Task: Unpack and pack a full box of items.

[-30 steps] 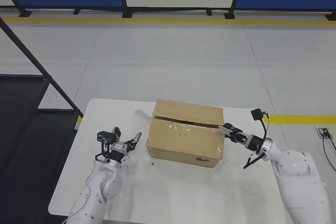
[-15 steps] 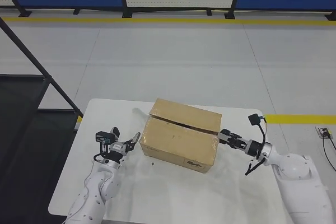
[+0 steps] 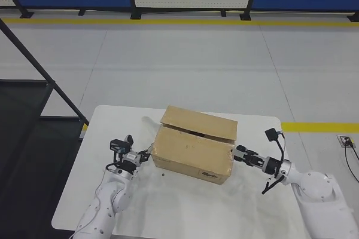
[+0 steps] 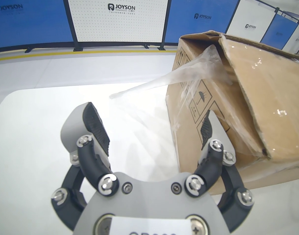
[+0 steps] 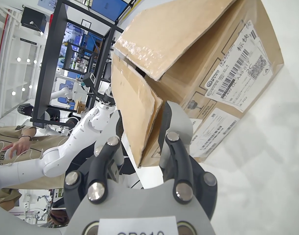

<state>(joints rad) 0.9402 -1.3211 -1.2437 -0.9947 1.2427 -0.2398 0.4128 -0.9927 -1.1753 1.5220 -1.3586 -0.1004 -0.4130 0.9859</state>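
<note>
Grey floor with a yellow line [image 3: 323, 126] lies around a white bench [image 3: 185, 203], seen from above. On the bench sits a brown cardboard box [image 3: 194, 149], turned slightly askew, its top flaps partly raised with a dark gap between them. My left end effector [image 3: 145, 156] is at the box's left end, close to its lower corner. My right end effector [image 3: 236, 152] meets the box's right end near the top edge.

From the left wrist, blue and white panels [image 4: 115, 13] stand along the far side of the room. The left end effector [image 4: 149, 113] has its two fingers spread wide, with nothing between them. One finger [image 4: 209, 128] is just beside the box's [image 4: 262, 86] end face; I cannot tell whether it touches. The other is over bare bench [image 4: 41, 123]. A twisted strip of clear tape [image 4: 151, 84] sticks out sideways from the box's upper corner, and more clear film clings to the end face.

From the right wrist, the box [image 5: 213, 37] stands on the bench [image 5: 274, 147] with printed labels [image 5: 237, 74] on its end. The right end effector [image 5: 144, 123] is partly open around the corner of one top flap [image 5: 134, 99]: one finger [image 5: 173, 118] presses its inner side, while the other is mostly hidden behind the cardboard. The second top flap [image 5: 176, 35] slopes upward beside it.
</note>
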